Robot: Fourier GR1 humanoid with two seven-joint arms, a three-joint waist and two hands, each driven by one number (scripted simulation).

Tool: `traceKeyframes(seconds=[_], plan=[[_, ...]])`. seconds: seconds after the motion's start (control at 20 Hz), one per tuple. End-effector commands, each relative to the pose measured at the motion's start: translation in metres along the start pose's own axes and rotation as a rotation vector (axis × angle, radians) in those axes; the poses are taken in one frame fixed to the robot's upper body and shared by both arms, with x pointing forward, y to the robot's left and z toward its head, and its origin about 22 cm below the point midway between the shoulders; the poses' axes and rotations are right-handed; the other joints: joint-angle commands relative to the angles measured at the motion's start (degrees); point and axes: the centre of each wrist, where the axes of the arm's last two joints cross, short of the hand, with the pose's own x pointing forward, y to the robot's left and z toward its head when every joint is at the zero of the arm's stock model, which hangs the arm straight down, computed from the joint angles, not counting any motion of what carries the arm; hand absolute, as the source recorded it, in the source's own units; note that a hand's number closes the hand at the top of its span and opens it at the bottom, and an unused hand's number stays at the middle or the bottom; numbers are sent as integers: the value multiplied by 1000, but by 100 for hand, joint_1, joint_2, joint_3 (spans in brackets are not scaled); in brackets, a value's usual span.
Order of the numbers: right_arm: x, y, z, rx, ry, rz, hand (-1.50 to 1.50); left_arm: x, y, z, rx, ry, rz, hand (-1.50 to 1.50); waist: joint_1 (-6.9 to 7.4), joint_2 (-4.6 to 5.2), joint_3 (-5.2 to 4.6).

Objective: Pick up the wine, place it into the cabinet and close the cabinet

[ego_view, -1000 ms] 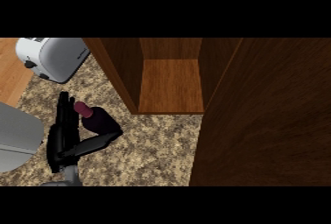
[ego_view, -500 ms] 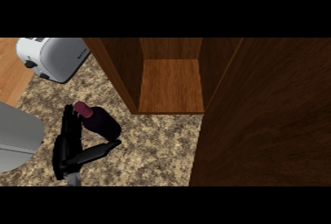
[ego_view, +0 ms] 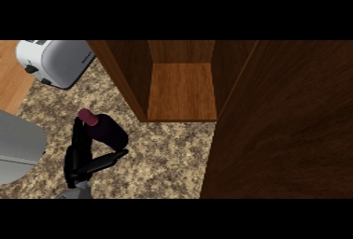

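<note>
The wine bottle [ego_view: 107, 132], dark with a magenta cap, stands on the speckled counter left of the cabinet. My left hand [ego_view: 77, 158] comes in from the lower edge beside it. Its straight fingers [ego_view: 76, 137] lie along the bottle's left side and the thumb [ego_view: 105, 160] reaches out under the bottle's near side. The hand brackets the bottle without curling round it. The wooden cabinet [ego_view: 180, 91] stands open, its inner shelf bare, and its dark door [ego_view: 286, 121] swings out towards me on the right. My right hand does not show.
A white toaster [ego_view: 55, 60] sits at the back left by the counter's edge. A large grey shape [ego_view: 17, 147], probably an appliance, fills the left edge. Open speckled counter [ego_view: 169, 154] lies between the bottle and the cabinet door.
My left hand has shifted slightly right and turned, and its thumb now points out below the bottle's base. The bottle has stayed in about the same place.
</note>
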Motion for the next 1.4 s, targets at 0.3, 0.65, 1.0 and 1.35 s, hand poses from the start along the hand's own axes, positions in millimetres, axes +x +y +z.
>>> traceKeyframes(seconds=[0.3, 0.65, 1.0, 1.35], plan=[[12, -5, 29, 43, 10, -29, -150, -33, -6, -8, -26, 19, 75, -150, -20, 4, 3], [17, -7, 31, 36, 26, -26, -150, -39, -4, -20, -44, 5, 45, -150, -29, -1, 2], [17, -1, 26, 35, 21, -44, -150, -32, 0, -39, -109, -24, 155, 150, -43, -4, -3], [8, -8, 24, -3, 27, -52, -150, -33, -15, -36, -217, -176, -88, 150, -42, -1, 3]])
